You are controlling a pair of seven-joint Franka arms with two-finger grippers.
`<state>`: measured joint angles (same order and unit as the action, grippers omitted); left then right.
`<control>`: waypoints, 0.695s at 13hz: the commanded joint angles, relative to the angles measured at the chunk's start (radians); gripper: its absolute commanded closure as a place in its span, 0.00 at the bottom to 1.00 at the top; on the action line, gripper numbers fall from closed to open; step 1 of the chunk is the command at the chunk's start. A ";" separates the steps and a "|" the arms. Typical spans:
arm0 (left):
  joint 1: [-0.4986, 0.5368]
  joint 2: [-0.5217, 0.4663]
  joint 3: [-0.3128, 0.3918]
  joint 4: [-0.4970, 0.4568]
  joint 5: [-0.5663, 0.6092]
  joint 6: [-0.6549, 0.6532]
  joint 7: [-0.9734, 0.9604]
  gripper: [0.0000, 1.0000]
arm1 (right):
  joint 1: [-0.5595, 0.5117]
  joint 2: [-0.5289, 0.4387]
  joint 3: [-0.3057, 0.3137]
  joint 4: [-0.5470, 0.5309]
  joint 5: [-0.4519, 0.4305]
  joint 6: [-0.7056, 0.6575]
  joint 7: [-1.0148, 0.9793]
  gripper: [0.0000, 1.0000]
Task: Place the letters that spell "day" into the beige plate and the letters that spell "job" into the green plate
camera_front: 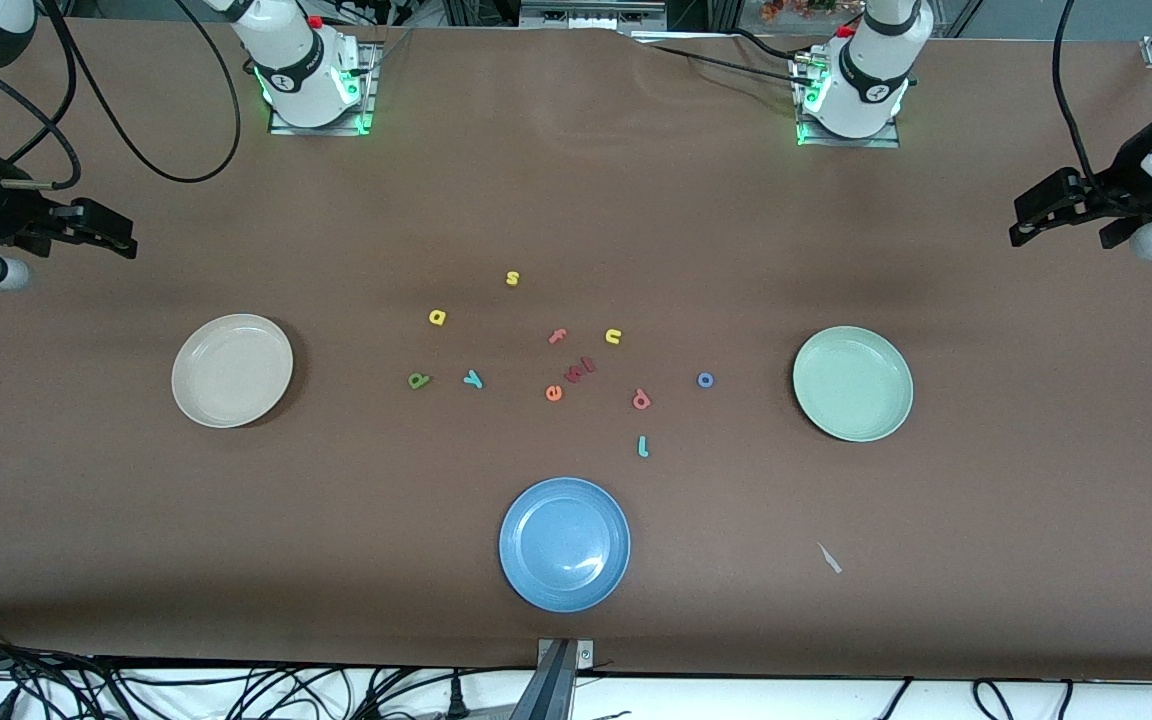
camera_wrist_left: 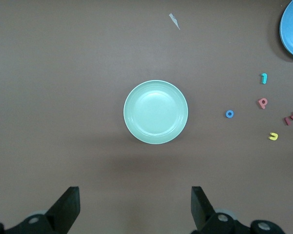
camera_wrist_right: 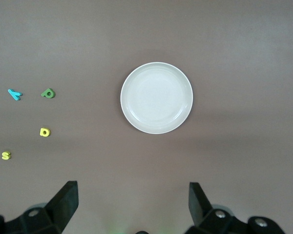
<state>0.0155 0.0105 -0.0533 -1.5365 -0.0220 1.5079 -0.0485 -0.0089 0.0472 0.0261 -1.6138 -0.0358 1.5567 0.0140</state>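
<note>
Mix-ups threaten: both grippers, left (camera_wrist_left: pixel 132 207) and right (camera_wrist_right: pixel 132 204), hang spread and empty at the surface's ends, while d (camera_front: pixel 419 380), a (camera_front: pixel 437 317), y (camera_front: pixel 473 378), j (camera_front: pixel 643 446), o (camera_front: pixel 705 380), b (camera_front: pixel 641 400) lie mid-surface among lookalike decoys between beige plate (camera_front: pixel 232 370) and green plate (camera_front: pixel 853 383)

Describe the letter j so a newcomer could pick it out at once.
Start at the blue plate, the plate nearest the front camera. Just farther from the camera than its rim, toward the green plate, lies the j, nearer the camera than the salmon b. It is a teal hook, unlike the teal y, which is forked.
</note>
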 commanded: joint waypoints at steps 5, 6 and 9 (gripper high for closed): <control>-0.002 0.006 -0.002 0.027 -0.001 -0.021 0.002 0.00 | 0.000 -0.003 0.002 0.003 0.016 -0.027 -0.012 0.00; -0.002 0.006 -0.002 0.027 -0.001 -0.023 0.004 0.00 | 0.000 -0.003 0.002 0.003 0.016 -0.027 -0.012 0.00; -0.003 0.008 0.000 0.027 -0.001 -0.020 0.003 0.00 | -0.002 -0.003 0.002 0.003 0.017 -0.020 -0.009 0.00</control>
<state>0.0155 0.0105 -0.0533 -1.5365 -0.0220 1.5079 -0.0485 -0.0082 0.0473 0.0272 -1.6138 -0.0358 1.5425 0.0140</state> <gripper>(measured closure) 0.000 0.000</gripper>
